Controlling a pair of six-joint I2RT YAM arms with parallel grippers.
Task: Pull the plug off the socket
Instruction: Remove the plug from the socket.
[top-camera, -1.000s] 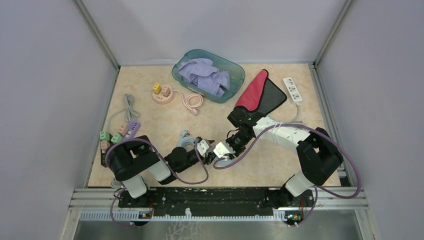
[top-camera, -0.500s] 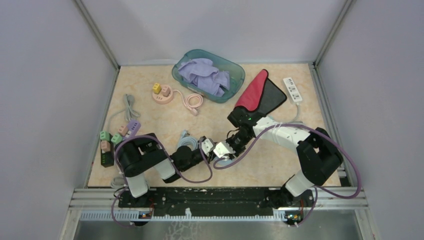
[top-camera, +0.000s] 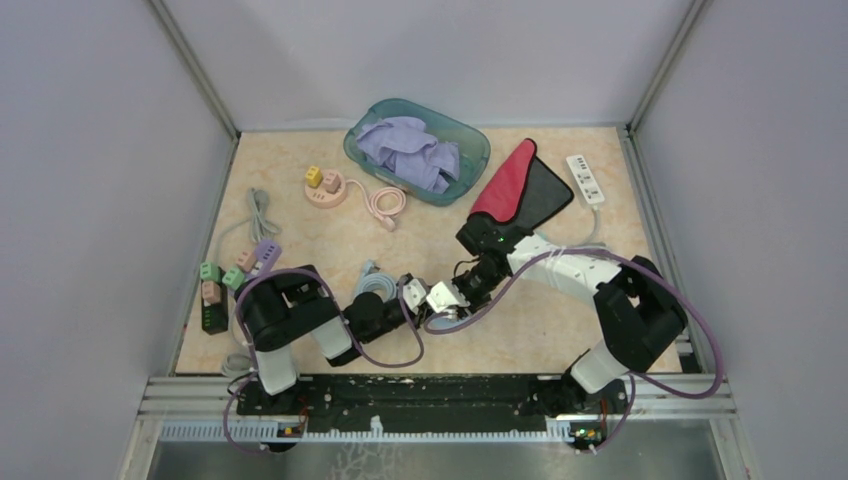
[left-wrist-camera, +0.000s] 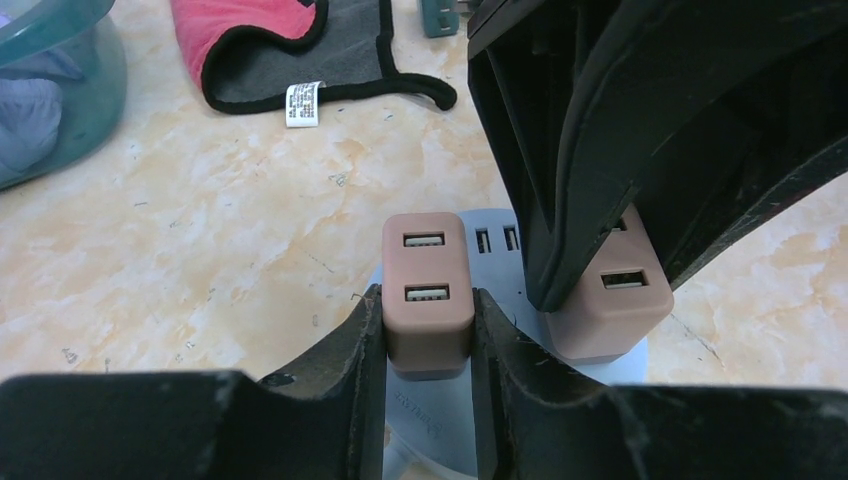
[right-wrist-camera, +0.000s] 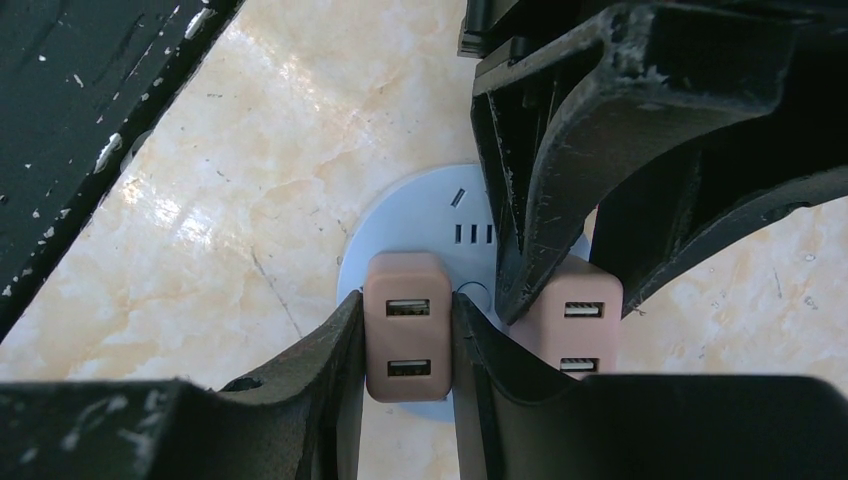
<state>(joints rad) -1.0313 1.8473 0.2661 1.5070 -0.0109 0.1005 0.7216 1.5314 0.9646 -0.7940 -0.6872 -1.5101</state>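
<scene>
A round pale blue socket (left-wrist-camera: 432, 420) lies on the table and carries two pinkish-brown USB plugs side by side. My left gripper (left-wrist-camera: 427, 300) is shut on one plug (left-wrist-camera: 427, 290). My right gripper (right-wrist-camera: 407, 305) is shut on the other plug (right-wrist-camera: 407, 340). Each wrist view shows the other arm's black fingers round the neighbouring plug (left-wrist-camera: 612, 300) (right-wrist-camera: 580, 318). Both plugs still sit against the socket face (right-wrist-camera: 420, 215). In the top view the left gripper (top-camera: 410, 293) and right gripper (top-camera: 443, 297) meet tip to tip and hide most of the socket.
A teal tub of purple cloth (top-camera: 417, 150) stands at the back. A red and black cloth (top-camera: 520, 185) and a white power strip (top-camera: 585, 178) lie back right. A pink round socket with plugs (top-camera: 326, 186) and a strip with coloured plugs (top-camera: 225, 280) are at left.
My left arm has moved down slightly, its gripper already beside the right gripper over the socket. The right gripper has shifted slightly left.
</scene>
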